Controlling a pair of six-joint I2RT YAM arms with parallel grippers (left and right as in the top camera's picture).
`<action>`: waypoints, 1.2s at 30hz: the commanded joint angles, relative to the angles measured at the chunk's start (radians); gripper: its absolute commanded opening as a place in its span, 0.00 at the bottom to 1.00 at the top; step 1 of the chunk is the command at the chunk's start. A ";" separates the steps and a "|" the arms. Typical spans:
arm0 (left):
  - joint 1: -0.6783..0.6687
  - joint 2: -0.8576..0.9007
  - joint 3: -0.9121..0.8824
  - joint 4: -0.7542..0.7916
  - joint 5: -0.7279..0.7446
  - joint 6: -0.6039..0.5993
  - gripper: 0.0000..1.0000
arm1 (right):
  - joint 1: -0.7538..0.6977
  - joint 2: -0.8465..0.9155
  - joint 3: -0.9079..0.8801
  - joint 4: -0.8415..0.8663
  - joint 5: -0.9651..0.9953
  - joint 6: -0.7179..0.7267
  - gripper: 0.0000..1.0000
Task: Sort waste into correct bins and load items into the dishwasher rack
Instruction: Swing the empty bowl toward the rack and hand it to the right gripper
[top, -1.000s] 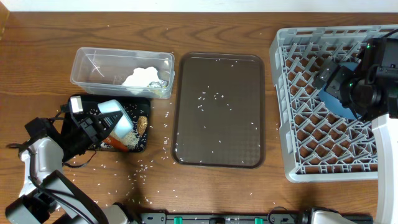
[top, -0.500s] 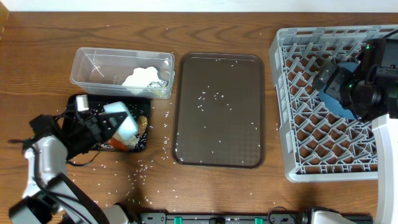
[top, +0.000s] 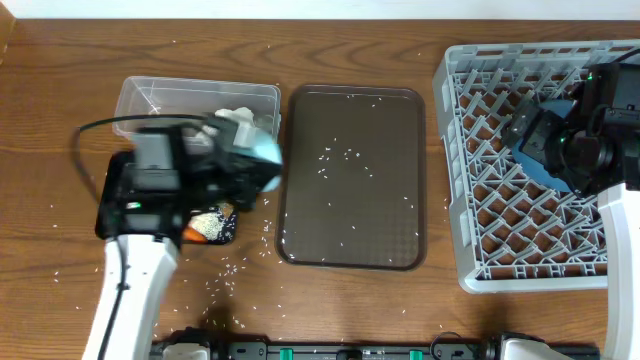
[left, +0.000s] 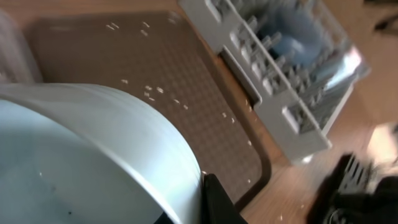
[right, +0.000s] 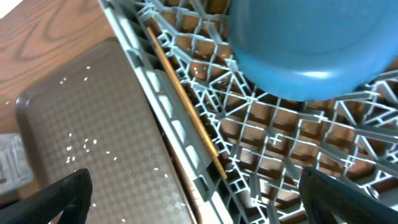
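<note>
My left gripper (top: 243, 166) is shut on the rim of the white bowl (top: 263, 152), which hangs above the gap between the clear tub (top: 150, 95) and the brown serving tray. In the left wrist view the bowl (left: 93, 143) fills the lower left, with one black finger (left: 219, 202) against its rim. The black tray (top: 222, 228) holds rice and an orange bit, and the arm hides most of it. White tissue (top: 232, 120) lies in the tub. My right gripper (right: 199, 199) is open over the dishwasher rack (top: 480, 240), next to the dark-blue bowl (right: 305, 50).
The brown serving tray (top: 350, 220) lies in the middle with a few rice grains on it. More grains are scattered over the wooden table (top: 240, 268) in front of the black tray. The rack (left: 280, 74) stands right of the serving tray (left: 186, 81).
My left arm has swung up and to the right with the bowl, from over the black tray to the tub's right end. The right arm has not moved.
</note>
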 joint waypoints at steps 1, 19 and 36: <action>-0.155 0.040 0.006 0.019 -0.215 -0.026 0.06 | -0.007 -0.001 0.007 0.015 -0.132 -0.128 0.99; -0.374 0.198 0.006 0.723 -0.175 -0.525 0.06 | -0.140 -0.027 0.008 0.091 -0.174 -0.097 0.99; -0.435 0.870 0.327 1.730 -0.001 -1.431 0.06 | -0.298 -0.032 0.008 -0.075 -0.171 -0.071 0.99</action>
